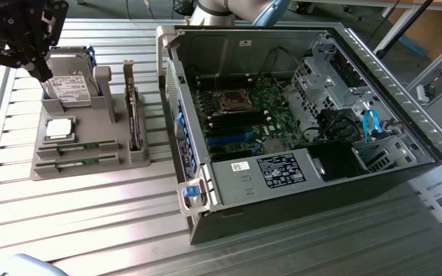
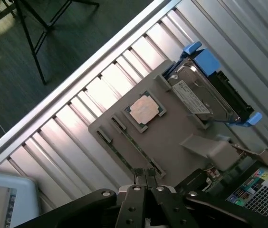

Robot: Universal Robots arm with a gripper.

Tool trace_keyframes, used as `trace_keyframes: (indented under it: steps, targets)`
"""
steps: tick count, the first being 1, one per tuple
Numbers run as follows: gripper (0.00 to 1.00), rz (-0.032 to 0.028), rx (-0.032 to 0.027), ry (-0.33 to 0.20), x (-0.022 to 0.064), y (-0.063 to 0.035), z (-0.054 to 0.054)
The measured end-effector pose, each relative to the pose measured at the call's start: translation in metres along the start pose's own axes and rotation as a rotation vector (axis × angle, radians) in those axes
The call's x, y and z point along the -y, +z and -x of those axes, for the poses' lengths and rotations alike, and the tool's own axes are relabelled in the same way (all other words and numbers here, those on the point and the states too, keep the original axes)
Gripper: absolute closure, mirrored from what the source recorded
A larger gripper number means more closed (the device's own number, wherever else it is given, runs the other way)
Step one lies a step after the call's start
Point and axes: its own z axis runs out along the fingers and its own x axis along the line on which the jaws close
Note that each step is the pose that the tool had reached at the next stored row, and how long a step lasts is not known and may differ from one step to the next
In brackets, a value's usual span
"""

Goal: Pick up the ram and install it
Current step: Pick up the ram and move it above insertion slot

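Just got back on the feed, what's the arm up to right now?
The gripper is shut and empty, hovering above the grey parts holder near the hard drive. The ram sits in its slot on the holder, with a second stick beside it, not yet picked up. The open computer case stands at the exterior view's right.

Pincer (image 1: 43,70) hangs above the gray holder (image 1: 98,135) carrying two ram sticks (image 1: 75,148).

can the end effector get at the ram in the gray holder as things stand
probably yes: the ram sticks lie uncovered in the gray holder's outer slots, and the shut end effector hangs above the holder with nothing between
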Motion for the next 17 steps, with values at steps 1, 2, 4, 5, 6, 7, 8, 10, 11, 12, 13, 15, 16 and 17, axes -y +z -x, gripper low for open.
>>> trace_keyframes:
  steps: [1,2,4,5,6,7,8,10,11,12,13,15,16,17]
  targets:
    - [0.90,0.0003,-0.0007,-0.015,0.0000,0.0001,0.0000]
    - [0.90,0.0007,-0.0016,-0.032,0.0000,0.0001,0.0000]
    - [0.90,0.0014,-0.0029,-0.061,0.0000,0.0001,0.0000]
    - [0.90,0.0017,-0.0035,-0.076,0.0000,0.0001,0.0000]
    - [0.90,0.0021,-0.0042,-0.091,0.0000,0.0001,0.0000]
    - [0.90,0.0025,-0.0049,-0.105,0.0000,0.0001,0.0000]
    - [0.90,0.0028,-0.0054,-0.119,0.0000,0.0002,0.0000]
    - [0.90,0.0035,-0.0068,-0.147,0.0000,0.0001,0.0000]
    - [0.90,0.0039,-0.0074,-0.164,0.0000,0.0002,0.0000]
    - [0.90,0.0042,-0.0080,-0.178,0.0000,0.0002,0.0000]
    - [0.90,0.0046,-0.0087,-0.192,0.0000,0.0001,0.0000]
    - [0.90,0.0053,-0.0099,-0.221,0.0000,0.0002,0.0000]
    - [0.90,0.0056,-0.0105,-0.234,0.0000,0.0002,0.0000]
    - [0.90,0.0059,-0.0111,-0.247,0.0000,0.0002,0.0000]
